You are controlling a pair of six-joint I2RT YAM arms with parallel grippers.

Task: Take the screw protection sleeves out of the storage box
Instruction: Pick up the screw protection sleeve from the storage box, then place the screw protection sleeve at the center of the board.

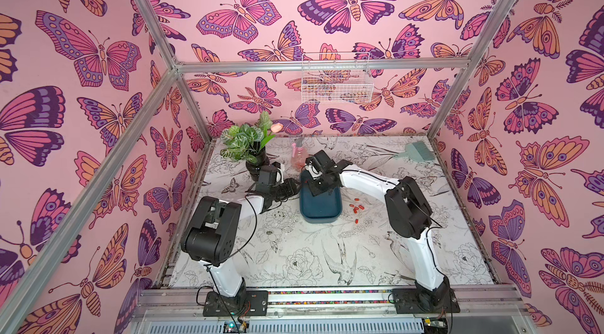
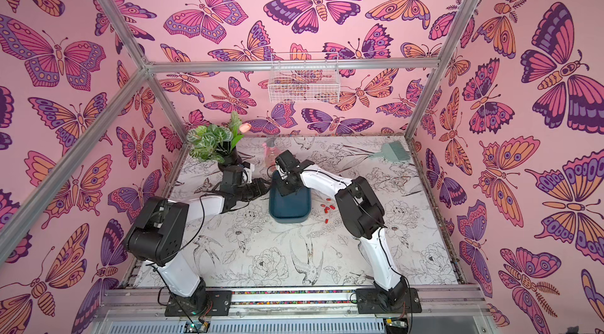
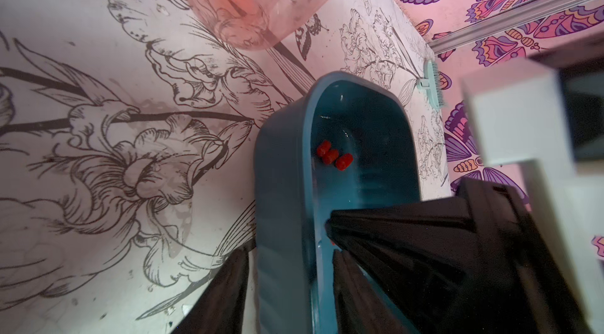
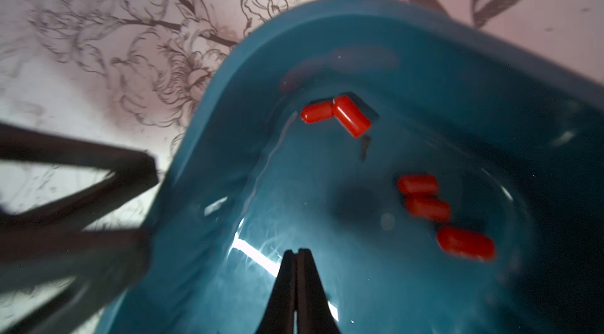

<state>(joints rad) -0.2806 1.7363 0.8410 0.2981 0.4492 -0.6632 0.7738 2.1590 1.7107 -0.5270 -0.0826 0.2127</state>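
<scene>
The right claw (image 4: pixel 296 252) is pressed shut, its two fingers flat against each other with nothing visible between them, and its tips hang low inside the storage box (image 3: pixel 281 185), close above the glossy floor. Five screw protection sleeves (image 4: pixel 351 115) lie in the box ahead of those tips. Two of them touch end to end in an angle farthest out, near the rounded end wall. The other three (image 4: pixel 428 208) lie in a loose row off to one side, nearer the claw. None of them touches the fingers. The left claw (image 3: pixel 289 250) straddles one long wall of the box, one finger outside on the tabletop (image 1: pixel 294 250) side and the other inside, part open around the wall without gripping the box. The right claw sits just inward of it, across that wall. Several more sleeves (image 1: pixel 356 207) lie scattered on the tabletop just outside the opposite long wall, away from the left claw and back from the right claw toward its arm. A pink spray bottle (image 1: pixel 299 156) stands just past the box's far end, beyond both claws.
</scene>
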